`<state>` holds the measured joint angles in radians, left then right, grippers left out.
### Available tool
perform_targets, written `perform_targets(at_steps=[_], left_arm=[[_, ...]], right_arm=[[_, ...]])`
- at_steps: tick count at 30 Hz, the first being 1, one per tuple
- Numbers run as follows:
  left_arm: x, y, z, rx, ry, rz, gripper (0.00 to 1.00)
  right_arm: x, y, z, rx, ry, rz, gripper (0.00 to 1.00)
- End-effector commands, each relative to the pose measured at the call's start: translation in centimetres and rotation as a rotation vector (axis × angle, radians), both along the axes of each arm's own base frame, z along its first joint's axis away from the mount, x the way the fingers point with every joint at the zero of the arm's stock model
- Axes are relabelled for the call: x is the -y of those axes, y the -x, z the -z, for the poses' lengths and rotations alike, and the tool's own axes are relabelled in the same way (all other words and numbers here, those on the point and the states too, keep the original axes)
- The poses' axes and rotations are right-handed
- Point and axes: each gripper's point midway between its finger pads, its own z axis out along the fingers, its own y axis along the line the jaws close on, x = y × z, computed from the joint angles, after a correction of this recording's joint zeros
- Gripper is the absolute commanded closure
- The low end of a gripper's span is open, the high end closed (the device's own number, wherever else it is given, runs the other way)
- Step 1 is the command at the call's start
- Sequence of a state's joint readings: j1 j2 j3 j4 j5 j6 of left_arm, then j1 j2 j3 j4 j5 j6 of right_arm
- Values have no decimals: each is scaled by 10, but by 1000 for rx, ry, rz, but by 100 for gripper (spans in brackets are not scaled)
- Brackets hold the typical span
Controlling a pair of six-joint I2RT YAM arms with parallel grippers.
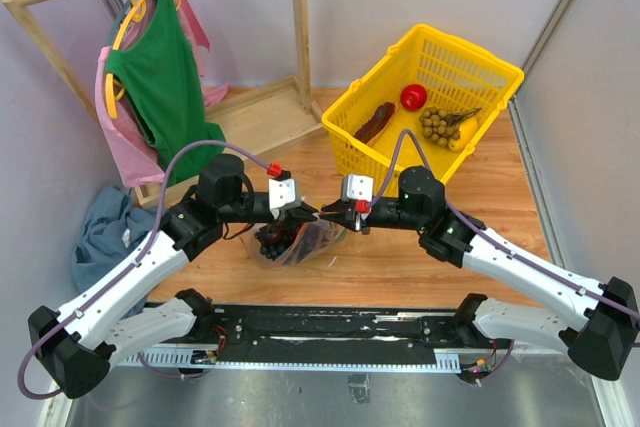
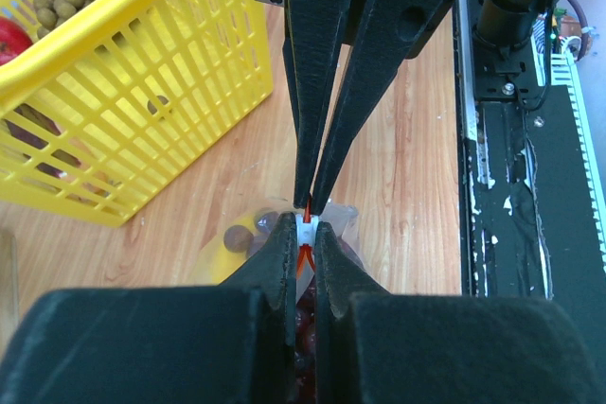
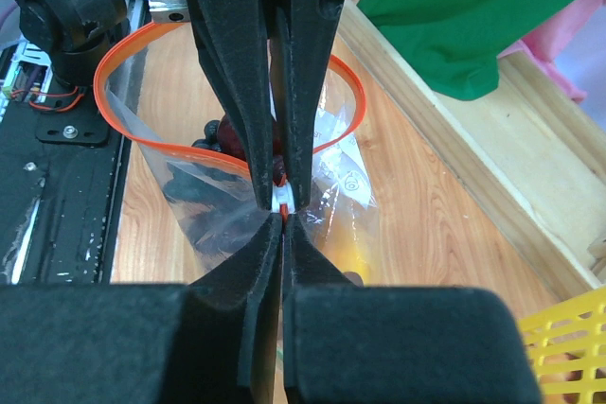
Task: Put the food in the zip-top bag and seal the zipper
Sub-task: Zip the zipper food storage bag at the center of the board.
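Observation:
The zip-top bag (image 1: 292, 245) lies slumped on the wood between both arms, with the food inside. Dark grapes (image 3: 210, 135) and a yellow piece (image 3: 356, 254) show through the clear plastic. The zipper (image 3: 107, 78) stands as an open red-orange loop at the mouth. My left gripper (image 2: 303, 226) is shut on the zipper at its white slider (image 2: 304, 230). My right gripper (image 3: 282, 219) is shut on the same strip, tip to tip with the left one. In the top view the left gripper (image 1: 308, 213) and right gripper (image 1: 331, 215) meet above the bag.
A yellow basket (image 1: 470, 49) stands at the back right with a red round fruit (image 1: 414, 97) and a brownish bunch (image 1: 440, 125). A wooden rack with a green garment (image 1: 160, 77) is at the back left. A blue cloth (image 1: 105, 232) lies left.

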<state>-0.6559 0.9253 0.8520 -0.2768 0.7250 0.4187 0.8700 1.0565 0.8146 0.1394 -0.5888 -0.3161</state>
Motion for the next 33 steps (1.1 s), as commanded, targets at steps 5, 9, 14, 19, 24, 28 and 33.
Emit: perform_targets(at_steps=[5, 9, 14, 19, 24, 28, 33], left_arm=[[0, 2, -17, 50, 35, 4, 100], [-4, -2, -18, 70, 33, -28, 100], [-4, -4, -20, 77, 37, -39, 100], [-4, -4, -20, 76, 38, -41, 100], [-2, -3, -21, 73, 43, -28, 100], [-2, -2, -21, 70, 43, -22, 100], [-2, -1, -21, 72, 44, -19, 100]], right_arm=[[7, -17, -22, 34, -42, 105, 99], [21, -31, -29, 59, -86, 227, 99], [28, -31, -31, 55, -91, 250, 99], [19, -13, -34, 40, -83, 133, 96], [10, -2, -26, 16, -32, 32, 77], [0, -2, -22, 3, -30, -5, 70], [-9, -7, -15, -18, -10, -21, 75]])
